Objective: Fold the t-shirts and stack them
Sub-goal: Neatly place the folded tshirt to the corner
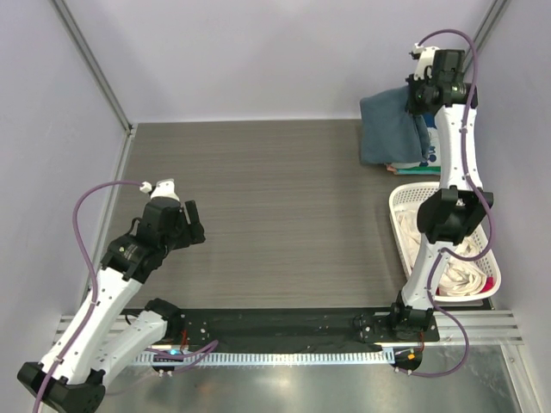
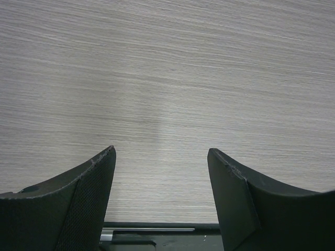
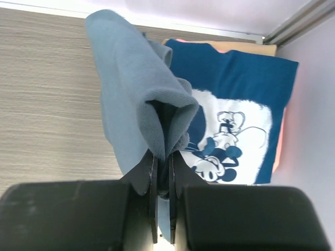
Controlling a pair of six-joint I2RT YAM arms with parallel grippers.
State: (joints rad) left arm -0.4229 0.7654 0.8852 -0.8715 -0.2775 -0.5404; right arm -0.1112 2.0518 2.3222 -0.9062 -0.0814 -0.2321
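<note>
My right gripper [image 1: 419, 96] [image 3: 163, 157] is shut on a fold of the slate-blue t-shirt [image 3: 131, 89] and holds it hanging over the back right corner of the table [image 1: 275, 215]. The shirt [image 1: 389, 129] drapes down in front of a stack of folded shirts. On top of that stack lies the navy t-shirt with white cartoon print [image 3: 235, 115], with cream and pink edges [image 3: 280, 141] under it. My left gripper [image 1: 191, 222] [image 2: 161, 162] is open and empty, well above bare table at the near left.
A white lattice basket [image 1: 400, 225] with cream and red cloth stands at the right edge, partly behind my right arm. Metal frame posts and pale walls close the table on the left, back and right. A black rail runs along the near edge [image 1: 284, 323].
</note>
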